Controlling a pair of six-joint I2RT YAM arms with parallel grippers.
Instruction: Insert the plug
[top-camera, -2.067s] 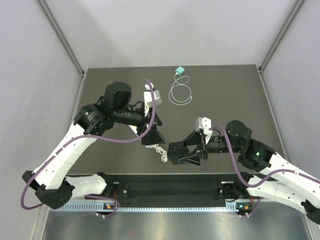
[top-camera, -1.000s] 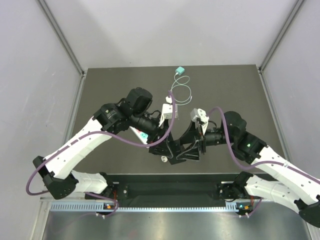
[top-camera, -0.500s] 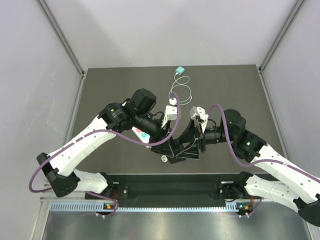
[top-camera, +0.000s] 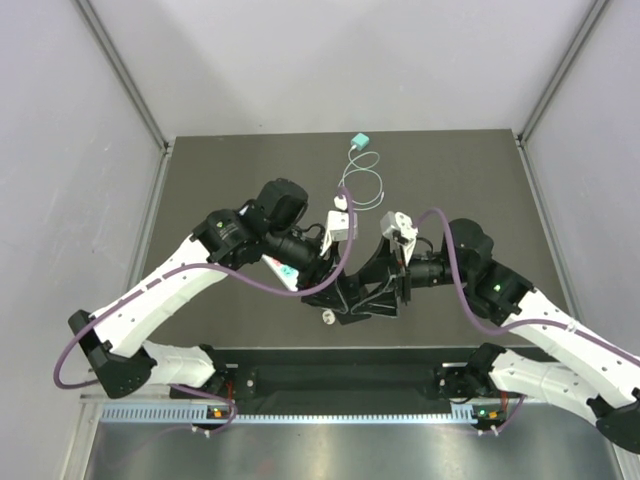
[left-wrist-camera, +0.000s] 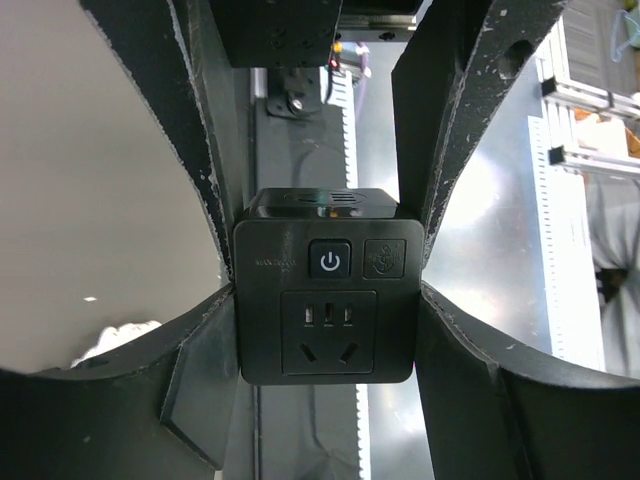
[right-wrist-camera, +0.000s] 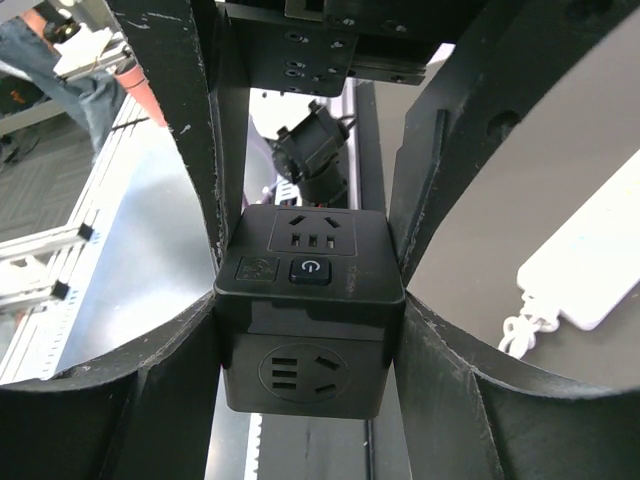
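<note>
Black cube-shaped plastic plug adapter (left-wrist-camera: 325, 300) is clamped from two ends at once. The left gripper (left-wrist-camera: 325, 312) presses its fingers against two opposite walls of the cube, and the right gripper (right-wrist-camera: 308, 312), facing it, pinches the same cube, so neither pincer is open or empty. This reads as a hand-over or re-grip, not the insertion itself. The next move probably calls for one gripper to let go while the other keeps a firm hold. That arm must then turn the cube until its pins face a socket; no pins show on any visible face, so which way to turn cannot be told. The cube is glossy, with rounded edges. One face carries a square power button, a small square mark beside it and a slotted outlet; a neighbouring face has a round recessed outlet. From above, the cube is hidden between the two gripper heads, over the near middle of the dark matte table (top-camera: 480, 200). A flat white power strip (top-camera: 280, 268) lies just beside them, partly under the left arm, and is the likely target.
</note>
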